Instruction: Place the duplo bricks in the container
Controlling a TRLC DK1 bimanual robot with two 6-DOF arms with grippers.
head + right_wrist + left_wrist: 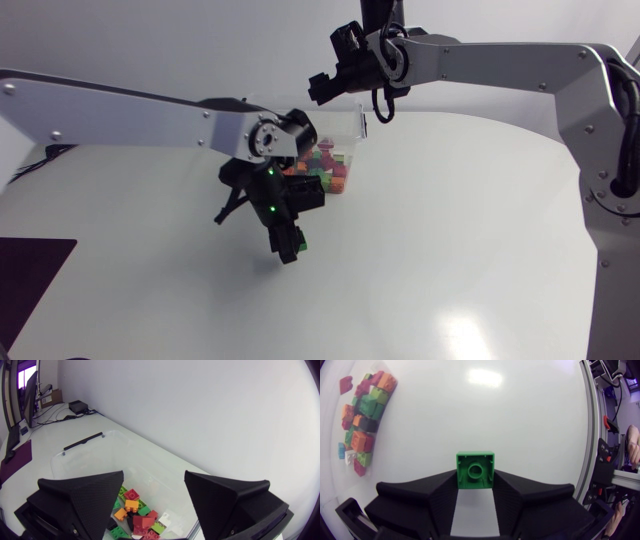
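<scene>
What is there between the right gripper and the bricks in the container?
Only air. The right wrist view shows the right gripper, fingers open, above the container with the bricks lying inside.

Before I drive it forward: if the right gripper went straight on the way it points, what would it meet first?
Likely not the brick pile inside the clear container: the open right gripper points nearly level, over it. What it would meet first beyond the container is unclear.
</scene>
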